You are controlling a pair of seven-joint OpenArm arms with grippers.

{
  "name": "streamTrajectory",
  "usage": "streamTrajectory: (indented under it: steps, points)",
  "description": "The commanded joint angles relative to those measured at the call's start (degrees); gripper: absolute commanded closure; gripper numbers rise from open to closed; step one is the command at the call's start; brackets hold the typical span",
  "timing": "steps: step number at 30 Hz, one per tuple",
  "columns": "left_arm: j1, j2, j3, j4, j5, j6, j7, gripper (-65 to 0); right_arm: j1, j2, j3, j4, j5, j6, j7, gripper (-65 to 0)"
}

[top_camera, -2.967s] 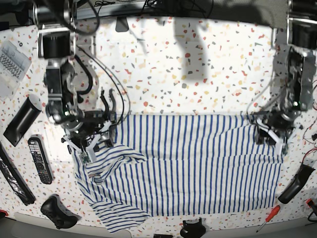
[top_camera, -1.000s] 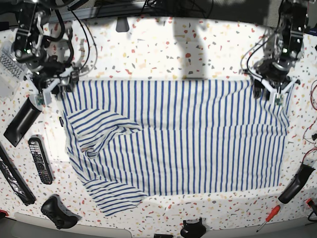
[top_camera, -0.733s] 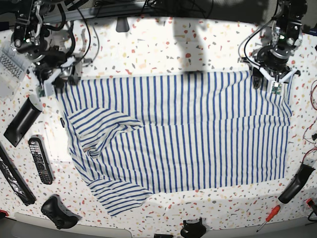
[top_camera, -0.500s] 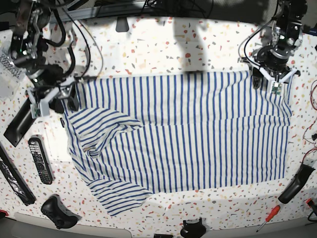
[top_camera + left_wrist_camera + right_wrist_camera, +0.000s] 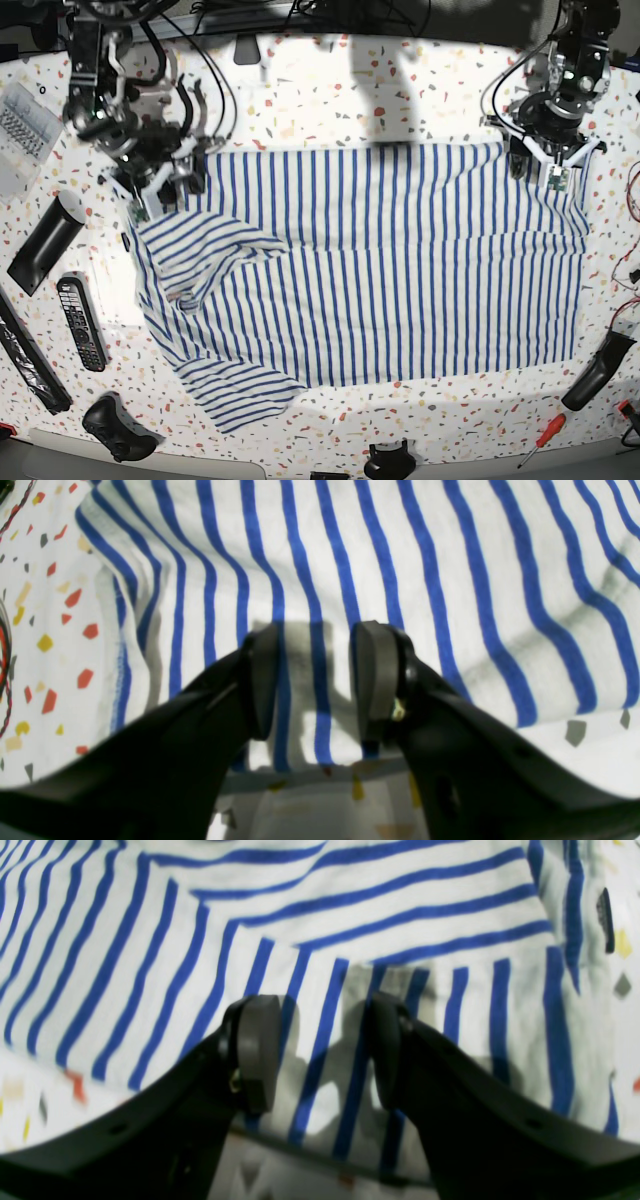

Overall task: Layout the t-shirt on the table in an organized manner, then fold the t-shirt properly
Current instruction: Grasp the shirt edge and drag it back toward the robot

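Striped t-shirt (image 5: pixel 370 265) lies flat (one sleeve crumpled); both arms' jaws parted, holding nothing.

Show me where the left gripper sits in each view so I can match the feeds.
Base: left gripper at upper right, over the t-shirt far corner.
Left wrist: bottom centre, jaws apart above the striped cloth.
Right wrist: not in it.
Shared landmark: the shirt's hem edge against the table.

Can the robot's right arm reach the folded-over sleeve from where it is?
Probably yes. The right gripper hovers open right beside the folded sleeve of the t-shirt, with nothing between them.
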Motion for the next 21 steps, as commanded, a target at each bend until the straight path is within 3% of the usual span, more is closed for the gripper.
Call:
streamTrajectory:
  steps: [1, 11, 15, 21]
  points:
    - [0.8, -0.5, 0.1, 0.2, 0.9, -0.1, 4.1, -23.7, -1.3, 0.7, 0.8, 1.5, 0.3, 0.2, -0.5, -28.0]
    - [8.5, -0.5, 0.1, 5.7, 7.0, 0.2, 4.3, -23.7, -13.8, 0.6, 4.2, 10.9, 0.5, 0.2, -1.0, -28.0]
    - [12.2, -0.5, 0.1, 8.0, 7.2, 3.8, 4.5, -23.7, -18.5, 0.7, 4.2, 14.3, 1.0, 0.2, -2.0, -28.0]
    - [17.6, -0.5, 0.1, 12.5, 12.2, 5.2, 4.5, -23.7, -23.7, 0.7, 4.2, 17.4, 1.0, 0.2, -2.2, -28.0]
